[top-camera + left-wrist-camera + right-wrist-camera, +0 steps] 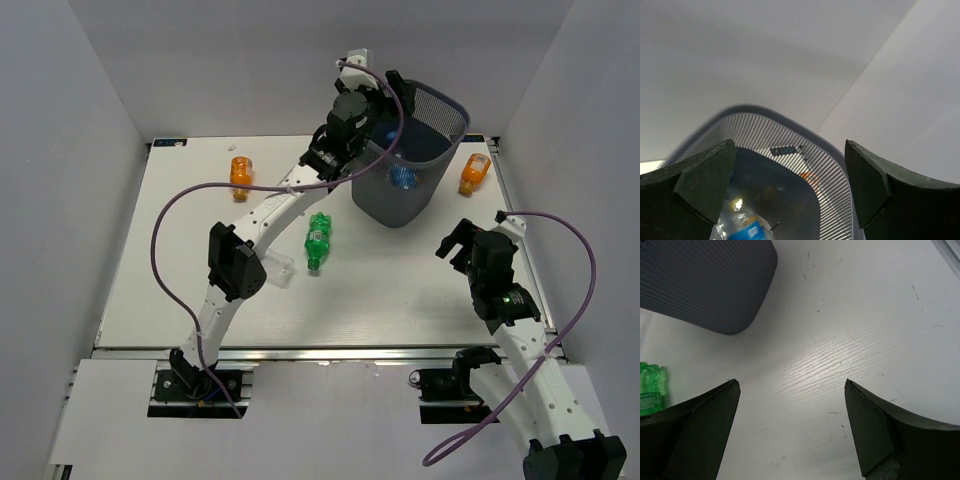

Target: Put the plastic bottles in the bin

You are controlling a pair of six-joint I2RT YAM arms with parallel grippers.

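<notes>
Holds the left gripper (392, 98) above the left rim of the wire-mesh bin (445, 118), which stands far and right of centre on the white table (400, 290). Fingers spread wide, nothing between them. At the bottom of the bin: a clear bottle with a blue label (747, 231). Hangs the right gripper (455, 240) over the table near-right of the bin, apart from it, fingers likewise wide apart and empty. Outside the bin, lying on the table: a green bottle (318, 240) near-left of the bin's base; an orange bottle (240, 172) far left; a second orange bottle (474, 173) just right of the bin.
</notes>
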